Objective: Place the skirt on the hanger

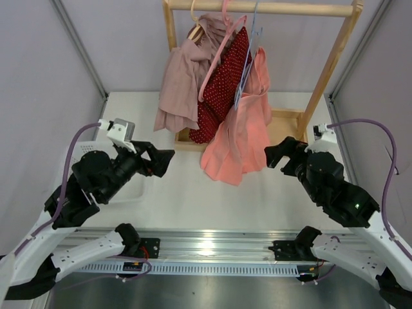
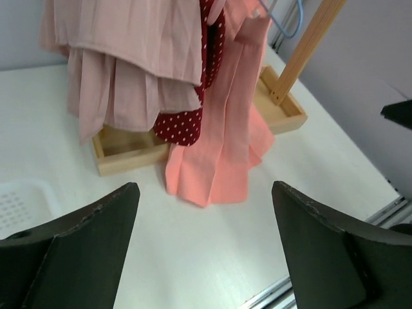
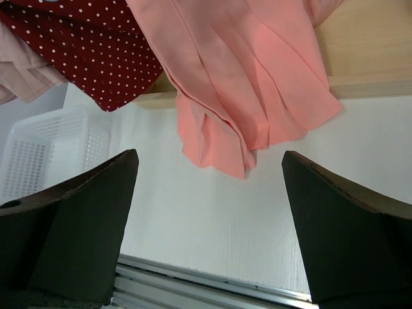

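The salmon-pink pleated skirt (image 1: 241,129) hangs from the light-blue hanger (image 1: 251,55), whose hook is over the wooden rail. Its hem (image 2: 212,180) spreads down to the white table in front of the rack's base. In the left wrist view a bit of the hanger (image 2: 291,24) shows beside the skirt's top. My left gripper (image 1: 164,161) is open and empty, to the left of the hem and apart from it (image 2: 205,188). My right gripper (image 1: 277,154) is open and empty just right of the skirt (image 3: 244,84), not touching it (image 3: 209,154).
On the same wooden rack (image 1: 335,58) hang a dusty mauve garment (image 1: 180,84) and a dark red dotted garment (image 1: 222,90) on a pink hanger (image 1: 215,64). The rack's wooden base tray (image 2: 129,151) lies under them. A white basket (image 3: 45,145) sits at the left. An aluminium rail (image 1: 206,248) runs along the near edge.
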Robot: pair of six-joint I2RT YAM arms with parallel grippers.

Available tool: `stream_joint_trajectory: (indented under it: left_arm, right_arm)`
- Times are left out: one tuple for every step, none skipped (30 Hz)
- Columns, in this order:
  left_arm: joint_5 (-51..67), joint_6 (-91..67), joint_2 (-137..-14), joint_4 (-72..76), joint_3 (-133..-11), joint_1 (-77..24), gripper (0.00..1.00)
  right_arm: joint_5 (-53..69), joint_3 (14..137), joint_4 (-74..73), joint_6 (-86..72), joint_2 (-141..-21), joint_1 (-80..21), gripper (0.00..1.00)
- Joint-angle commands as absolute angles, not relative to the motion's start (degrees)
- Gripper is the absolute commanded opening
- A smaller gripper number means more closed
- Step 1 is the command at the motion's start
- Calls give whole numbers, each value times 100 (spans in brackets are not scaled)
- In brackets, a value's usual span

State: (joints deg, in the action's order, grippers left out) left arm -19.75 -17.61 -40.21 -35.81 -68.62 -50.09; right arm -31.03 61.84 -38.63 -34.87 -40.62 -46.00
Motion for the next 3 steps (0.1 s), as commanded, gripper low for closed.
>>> stream_joint_trajectory:
  left_arm:
    - [-2065,-1811,-3964,-4016,-6838,-5001,90]
    - [-2065,-1802,-3938,-4060,-6803,-5010,89]
    - [-2057,-1802,-3894,-4095,-6777,-5010,89]
  right_arm:
    - [-3199,6135,-3568,-3489,-4140,-4570,99]
    - [-3199,6117,-3560,-3507,-4148,-4570,99]
    - [-3234,6117,-3533,-3516,-4166,-4570,99]
